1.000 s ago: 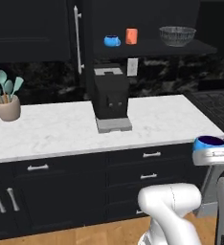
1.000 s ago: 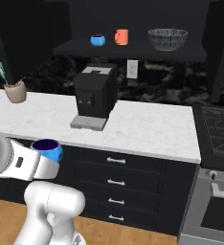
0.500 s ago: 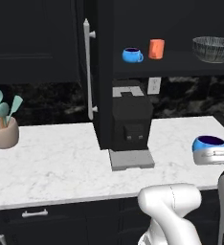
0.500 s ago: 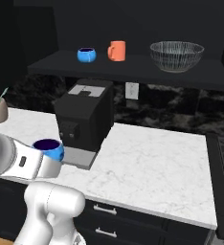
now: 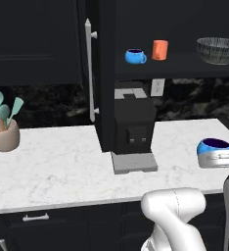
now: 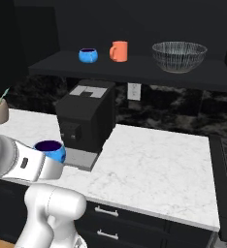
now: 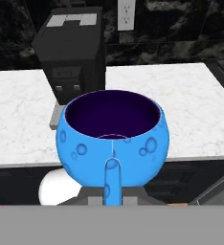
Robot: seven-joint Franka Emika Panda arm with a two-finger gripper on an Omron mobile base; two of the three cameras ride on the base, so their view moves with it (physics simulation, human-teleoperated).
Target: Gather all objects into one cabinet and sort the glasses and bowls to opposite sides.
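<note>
Gripping blue mug (image 7: 113, 143) upright, jaws closed round its base

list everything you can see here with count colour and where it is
mug on shelf: 1, bright blue, left end of the cabinet shelf
held mug: 1, bright blue, dark inside, in the pincer
cup: 1, orange, shelf, right of the shelf mug
bowl: 1, dark striped, shelf right end
cabinet door: 1, black, open, silver bar handle
coffee machine: 1, black, on white marble counter
utensil pot: 1, beige, teal utensils, counter left
wall outlet: 1, white, backsplash
pincer: 1, shut on the held mug
</note>
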